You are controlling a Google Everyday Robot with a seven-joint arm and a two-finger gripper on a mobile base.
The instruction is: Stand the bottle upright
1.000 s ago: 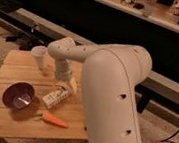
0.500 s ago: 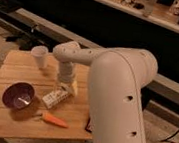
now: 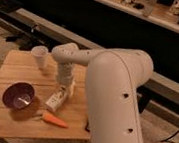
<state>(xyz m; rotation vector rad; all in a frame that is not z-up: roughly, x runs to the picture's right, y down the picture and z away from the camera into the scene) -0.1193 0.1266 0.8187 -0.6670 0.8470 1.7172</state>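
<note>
Wooden table [image 3: 17, 71] occupies the left half of the frame. A white paper cup [image 3: 39, 56] stands upright at upper left, near the far edge. A dark purple bowl [image 3: 18, 96] sits at lower left, mouth up. An orange carrot [image 3: 54, 120] lies flat just right of the bowl, near the front edge.

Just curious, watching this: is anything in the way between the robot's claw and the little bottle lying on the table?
Nothing visible. The gripper is down at the far end of the bottle; the purple bowl, carrot and paper cup sit off to the sides.
</note>
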